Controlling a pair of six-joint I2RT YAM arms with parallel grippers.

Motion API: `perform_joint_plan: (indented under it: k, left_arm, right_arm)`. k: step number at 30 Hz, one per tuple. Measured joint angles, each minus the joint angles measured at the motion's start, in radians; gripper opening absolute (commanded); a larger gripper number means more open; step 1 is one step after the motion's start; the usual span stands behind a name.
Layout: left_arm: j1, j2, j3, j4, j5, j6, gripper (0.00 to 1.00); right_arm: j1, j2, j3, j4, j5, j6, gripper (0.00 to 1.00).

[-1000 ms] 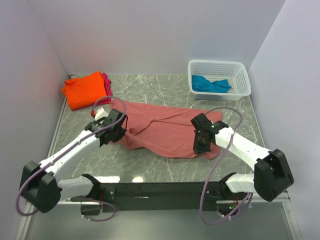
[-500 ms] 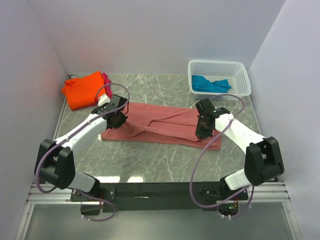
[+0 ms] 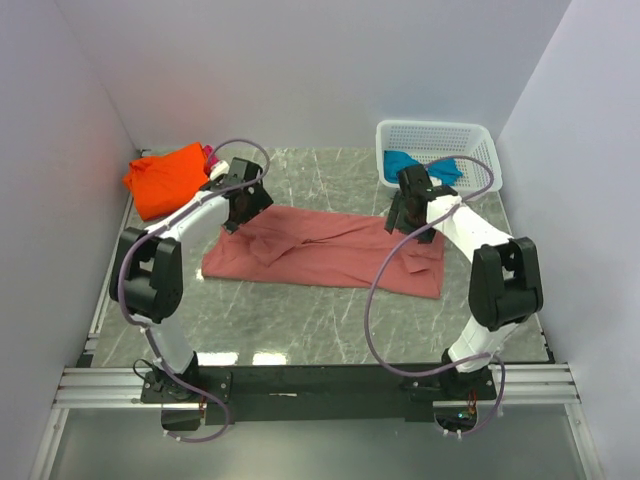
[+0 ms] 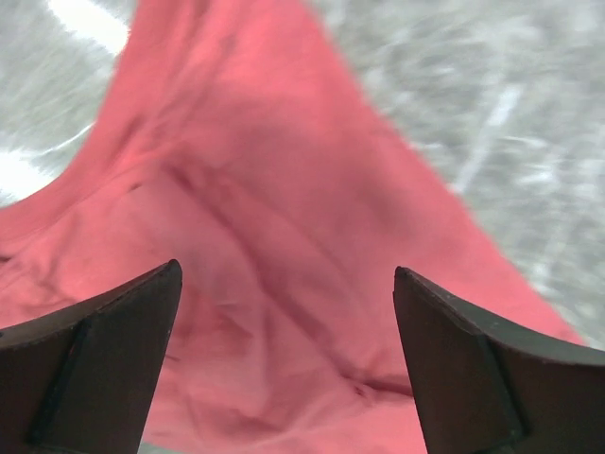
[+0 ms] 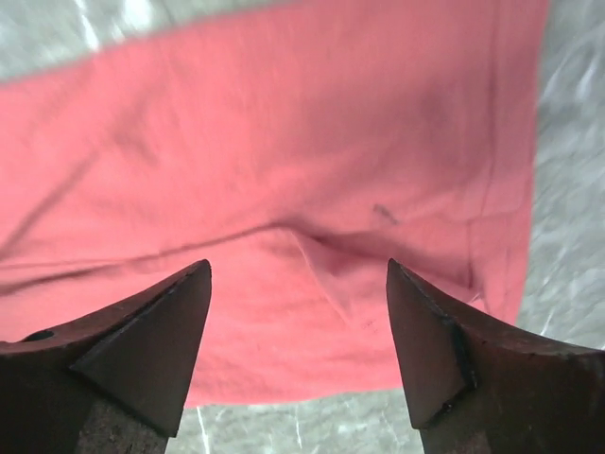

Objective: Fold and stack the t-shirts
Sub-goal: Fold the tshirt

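Observation:
A salmon-pink t-shirt lies folded lengthwise across the middle of the table, filling the left wrist view and the right wrist view. My left gripper hovers over its far left edge, open, nothing between the fingers. Over the far right edge my right gripper also stands open and empty. A folded orange t-shirt lies at the back left on a magenta t-shirt. A teal t-shirt sits in the basket.
The white mesh basket stands at the back right corner. Walls close in the table on the left, back and right. Grey marbled tabletop shows in front of the pink shirt.
Both grippers carried the near part of the pink t-shirt a short way away from me, then opened and let go.

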Motion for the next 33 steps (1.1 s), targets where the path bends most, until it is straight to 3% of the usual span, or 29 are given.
perform_joint_plan:
  k: [3, 10, 13, 20, 25, 33]
  left_arm:
    - [-0.001, -0.016, 0.013, 0.019, 0.023, 0.019, 0.99]
    - [-0.016, -0.253, -0.252, 0.094, 0.140, 0.029, 0.99]
    - [-0.047, -0.313, -0.327, 0.109, 0.167, 0.028, 0.99]
    - [-0.070, -0.288, -0.372, 0.191, 0.229, 0.028, 0.99]
    - [-0.069, -0.214, -0.359, 0.228, 0.248, 0.027, 0.99]
    - [-0.069, -0.147, -0.333, 0.248, 0.257, 0.029, 0.99]
  right_arm:
    - [0.003, -0.041, -0.010, 0.025, 0.006, -0.020, 0.89]
    - [0.051, -0.330, -0.277, 0.111, -0.151, -0.074, 0.91]
    - [0.062, -0.375, -0.364, 0.146, -0.224, -0.081, 0.91]
    - [0.063, -0.248, -0.396, 0.225, -0.239, -0.081, 0.91]
    - [0.058, -0.113, -0.372, 0.269, -0.164, -0.065, 0.91]
    - [-0.002, -0.038, -0.283, 0.307, -0.006, -0.063, 0.91]
